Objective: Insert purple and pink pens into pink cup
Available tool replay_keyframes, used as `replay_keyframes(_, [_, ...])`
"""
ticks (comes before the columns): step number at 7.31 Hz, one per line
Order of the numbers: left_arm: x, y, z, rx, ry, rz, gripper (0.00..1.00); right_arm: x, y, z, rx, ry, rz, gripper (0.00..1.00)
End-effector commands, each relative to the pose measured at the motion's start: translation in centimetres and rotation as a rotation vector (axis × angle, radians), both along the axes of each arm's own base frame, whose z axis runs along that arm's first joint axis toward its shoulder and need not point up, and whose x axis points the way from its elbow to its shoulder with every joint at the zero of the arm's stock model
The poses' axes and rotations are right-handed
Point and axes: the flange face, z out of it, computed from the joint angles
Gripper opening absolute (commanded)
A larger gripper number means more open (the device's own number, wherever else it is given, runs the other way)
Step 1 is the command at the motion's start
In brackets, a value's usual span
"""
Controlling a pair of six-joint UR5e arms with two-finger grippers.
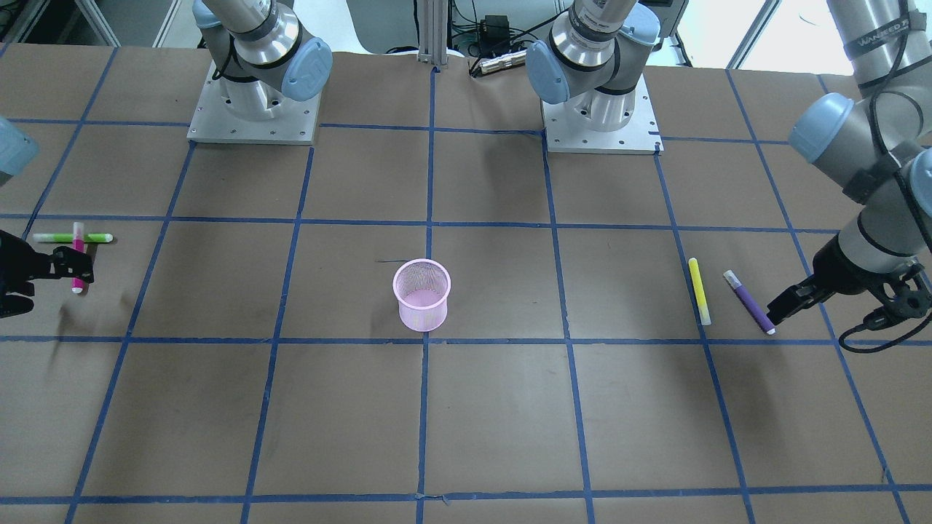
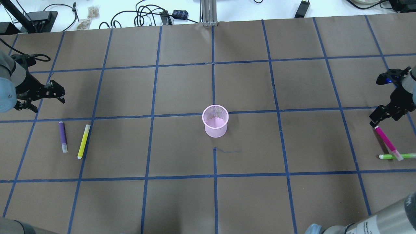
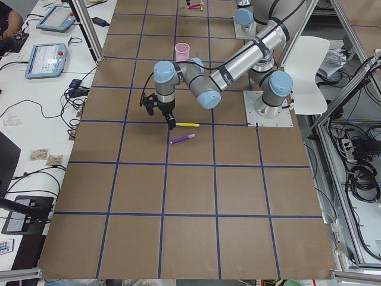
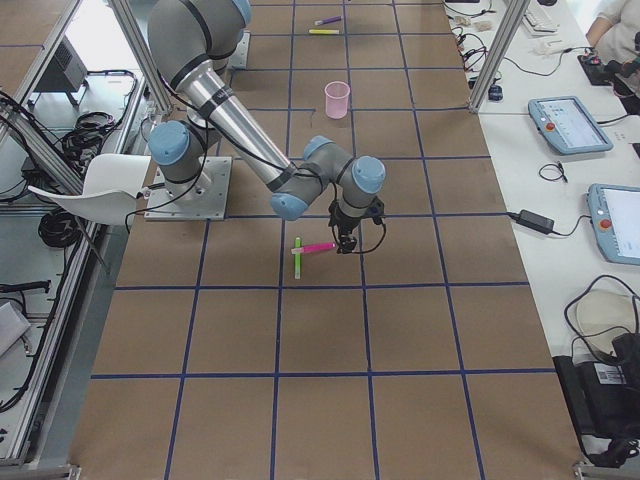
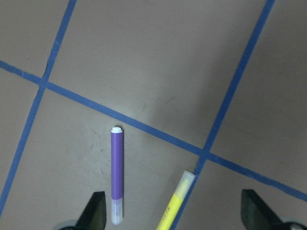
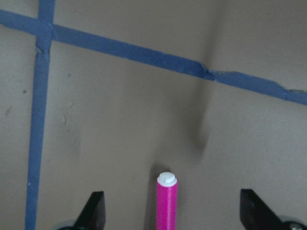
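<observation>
Left gripper (image 5: 175, 213) and right gripper (image 2: 375, 120) gape — purple pen (image 5: 117, 175) off-centre, pink pen (image 6: 166, 206) propped on a green pen (image 2: 386, 156) — either could skid.

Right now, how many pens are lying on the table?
4. The purple pen and the yellow pen lie side by side on the robot's left; the pink pen crosses the green pen on its right. None shows inside the pink cup.

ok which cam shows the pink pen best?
Overhead exterior: the whole pink pen shows, one end crossing the green pen. In front-facing the right gripper covers its middle. Right wrist catches only one capped end between open jaws. Exterior right shows it small, exterior left tiny.
</observation>
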Motion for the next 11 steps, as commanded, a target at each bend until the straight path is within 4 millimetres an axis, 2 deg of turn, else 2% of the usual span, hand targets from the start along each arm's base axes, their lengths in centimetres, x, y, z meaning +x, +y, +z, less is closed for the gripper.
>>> replay_keyframes(1, [2.4,-0.2,-4.2,0.017,0.007,0.009,1.0,0.2,0.6,-1.8,0.019,-0.013,0.008,0.99])
replay_keyframes(2, [2.5,-0.3,-5.0,0.028,0.014,0.009,0.98,0.2,0.8,-1.8,0.028,-0.016,0.007,0.95])
replay_keyframes(3, [2.5,-0.4,-6.1,0.043,0.024,0.01,0.96,0.0,1.0,-1.4,0.024,-0.013,0.009,0.8])
replay_keyframes(5, [2.6,-0.6,-7.4,0.061,0.036,0.009,0.77,-1.4,1.6,-1.8,0.028,-0.022,0.004,0.59])
replay_keyframes(6, [2.6,-0.6,-7.6,0.066,0.037,0.007,0.73,-1.5,1.7,-1.9,0.028,-0.026,0.002,0.56])
replay_keyframes(7, [2.7,-0.6,-8.3,0.077,0.043,0.007,0.72,-1.5,1.7,-1.8,0.029,-0.025,0.002,0.44])
replay_keyframes(8, [2.7,-0.6,-8.9,0.084,0.048,0.007,0.72,-1.5,1.7,-1.5,0.025,-0.022,0.002,0.26])
replay_keyframes(9, [2.7,-0.6,-9.2,0.088,0.05,0.009,0.72,-1.5,1.7,-1.4,0.024,-0.021,0.002,0.15])
replay_keyframes(10, [2.8,-0.7,-9.2,0.088,0.05,0.009,0.71,-1.5,1.7,-1.4,0.024,-0.023,0.002,0.1])
replay_keyframes(11, [2.8,-0.7,-9.2,0.089,0.049,0.009,0.56,-1.5,1.7,-1.4,0.025,-0.024,0.003,0.01])
